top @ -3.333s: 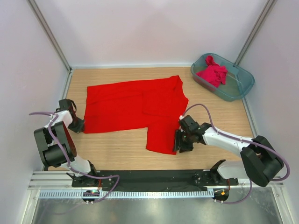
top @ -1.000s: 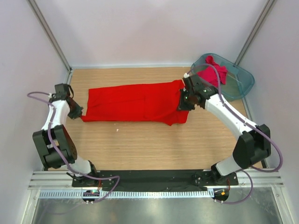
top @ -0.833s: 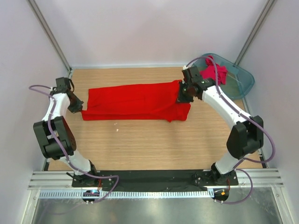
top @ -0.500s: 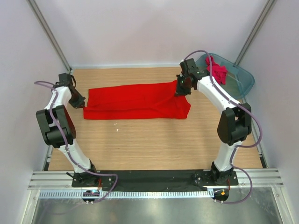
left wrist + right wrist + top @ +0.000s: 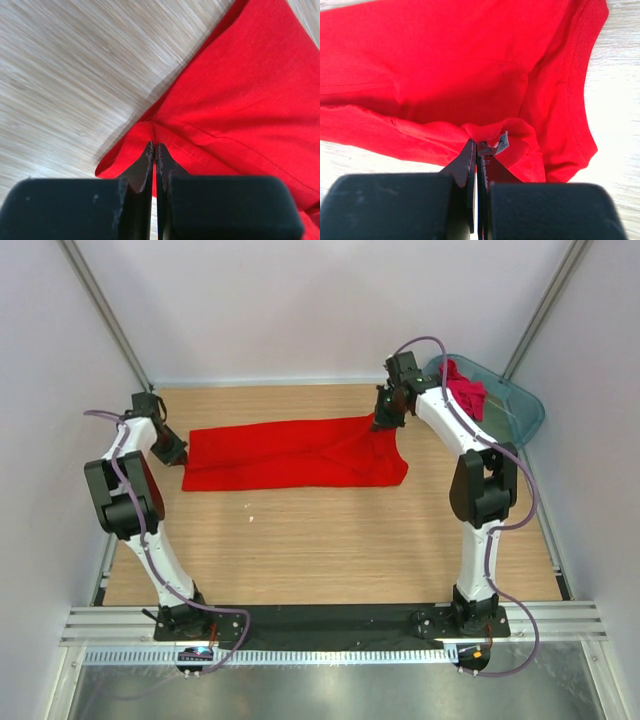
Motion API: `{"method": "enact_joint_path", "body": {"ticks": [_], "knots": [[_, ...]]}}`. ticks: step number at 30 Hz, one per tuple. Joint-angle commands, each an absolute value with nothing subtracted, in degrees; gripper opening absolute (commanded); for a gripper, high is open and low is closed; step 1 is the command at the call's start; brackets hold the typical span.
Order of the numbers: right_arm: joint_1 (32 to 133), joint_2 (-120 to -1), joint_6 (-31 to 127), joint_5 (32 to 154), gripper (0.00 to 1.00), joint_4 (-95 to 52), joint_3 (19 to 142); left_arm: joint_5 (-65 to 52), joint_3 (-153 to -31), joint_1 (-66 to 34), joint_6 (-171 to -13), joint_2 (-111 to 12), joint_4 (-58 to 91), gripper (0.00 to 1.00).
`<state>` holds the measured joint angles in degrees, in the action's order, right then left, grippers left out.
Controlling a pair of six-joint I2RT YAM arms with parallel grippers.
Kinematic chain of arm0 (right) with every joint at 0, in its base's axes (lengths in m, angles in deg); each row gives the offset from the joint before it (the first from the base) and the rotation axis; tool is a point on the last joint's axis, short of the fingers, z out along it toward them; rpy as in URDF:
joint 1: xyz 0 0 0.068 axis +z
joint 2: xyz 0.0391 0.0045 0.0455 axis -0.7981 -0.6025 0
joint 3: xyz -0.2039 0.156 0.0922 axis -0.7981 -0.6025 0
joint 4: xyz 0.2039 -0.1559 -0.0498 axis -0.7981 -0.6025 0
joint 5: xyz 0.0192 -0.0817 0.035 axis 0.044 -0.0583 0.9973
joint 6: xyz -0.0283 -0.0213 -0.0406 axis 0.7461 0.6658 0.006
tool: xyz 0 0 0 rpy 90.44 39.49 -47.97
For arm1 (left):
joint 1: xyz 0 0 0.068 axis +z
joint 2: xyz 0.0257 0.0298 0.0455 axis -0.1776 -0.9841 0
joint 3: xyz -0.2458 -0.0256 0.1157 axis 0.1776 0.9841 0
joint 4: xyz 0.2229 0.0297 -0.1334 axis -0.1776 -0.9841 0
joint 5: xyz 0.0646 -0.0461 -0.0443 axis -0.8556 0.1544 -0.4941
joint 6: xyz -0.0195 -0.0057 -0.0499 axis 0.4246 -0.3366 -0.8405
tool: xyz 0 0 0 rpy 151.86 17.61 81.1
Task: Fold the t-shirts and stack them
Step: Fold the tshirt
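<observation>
Wooden tabletop (image 5: 330, 540) inside pale walls, carrying the red t-shirt (image 5: 290, 455) as a long flat band across its far half. Clenching on the band's left end with the left gripper (image 5: 154, 150); clenching on a bunched fold near the collar with the right gripper (image 5: 476, 147), both pairs of fingers pressed tight on cloth. Having just swung the near part of the shirt away from the bases and over the body, apparently completing a first lengthwise fold. Leaving the crimson-pink t-shirt (image 5: 462, 395) crumpled in the teal tub (image 5: 522, 426), not yet handled; probably releasing and folding crosswise next
</observation>
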<state>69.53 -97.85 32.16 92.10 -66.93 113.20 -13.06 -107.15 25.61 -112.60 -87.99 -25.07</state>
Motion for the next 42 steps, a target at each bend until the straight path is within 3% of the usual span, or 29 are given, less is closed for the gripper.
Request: {"method": "enact_joint_path", "body": {"ticks": [1, 20, 21, 23, 31, 32, 35, 37, 42], "knots": [[69.04, -98.38, 33.24, 93.38, 0.01, -67.19, 116.31, -11.57, -110.23, 25.35, -113.16, -89.15, -24.76, 0.00], [66.40, -106.02, 30.60, 95.92, 0.03, -64.82, 121.93, -12.10, -116.56, 25.00, -114.56, -95.47, -25.90, 0.04], [66.22, -106.63, 30.34, 96.10, 0.10, -64.38, 122.29, -12.53, -117.00, 25.08, -114.65, -95.65, -26.17, 0.07], [65.79, -108.66, 28.32, 96.19, 0.16, -62.10, 123.51, -16.64, -119.10, 24.65, -114.57, -96.79, -27.74, 0.11], [65.08, -116.05, 26.20, 93.58, 0.46, -67.17, 138.02, -22.20, -126.14, 23.86, -114.39, -94.26, -35.04, 0.51], [65.17, -115.09, 26.73, 92.25, 0.53, -67.79, 138.55, -22.47, -125.88, 23.68, -114.21, -93.12, -34.87, 0.52], [65.08, -113.33, 29.45, 88.20, 0.60, -71.48, 138.20, -22.91, -122.99, 22.71, -113.69, -88.81, -34.08, 0.52], [65.17, -111.31, 30.60, 88.71, 0.60, -73.50, 136.98, -21.34, -119.39, 21.75, -114.12, -85.57, -33.21, 0.53], [66.13, -100.78, 28.24, 93.37, 0.59, -67.99, 118.90, -15.45, -107.88, 18.06, -115.71, -79.14, -27.76, 0.51]]}}
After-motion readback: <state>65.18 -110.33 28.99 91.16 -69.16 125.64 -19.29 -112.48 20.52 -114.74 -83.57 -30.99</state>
